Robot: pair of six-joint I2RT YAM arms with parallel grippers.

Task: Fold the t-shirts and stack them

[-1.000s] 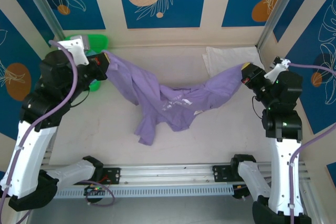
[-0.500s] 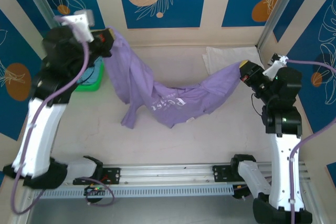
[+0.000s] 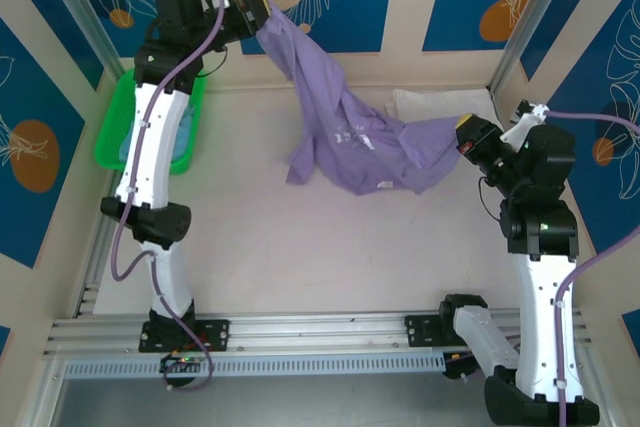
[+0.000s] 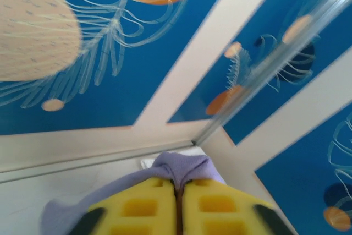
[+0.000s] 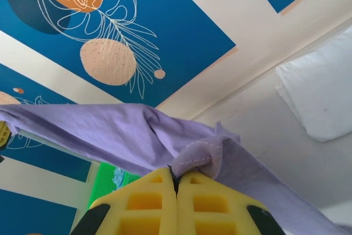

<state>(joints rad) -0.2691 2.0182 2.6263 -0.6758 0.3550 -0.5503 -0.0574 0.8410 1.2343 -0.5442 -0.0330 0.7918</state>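
Note:
The lavender t-shirt hangs stretched between my two grippers, its white lettering facing up and its lower folds resting on the table. My left gripper is raised high by the back wall, shut on one end of the shirt; cloth bunches out between the yellow pads. At the right, also high, my right gripper is shut on a hemmed edge. A folded white t-shirt lies at the back right, partly under the lavender one. A light blue t-shirt lies in the basket.
A green plastic basket stands at the back left beside the left arm. Blue patterned walls close in the back and both sides, with a metal post at the back right corner. A rail runs along the table's near edge.
The left arm rose and swung from beside the basket toward the back wall, carrying its end of the lavender shirt up and rightward. The right gripper stayed put.

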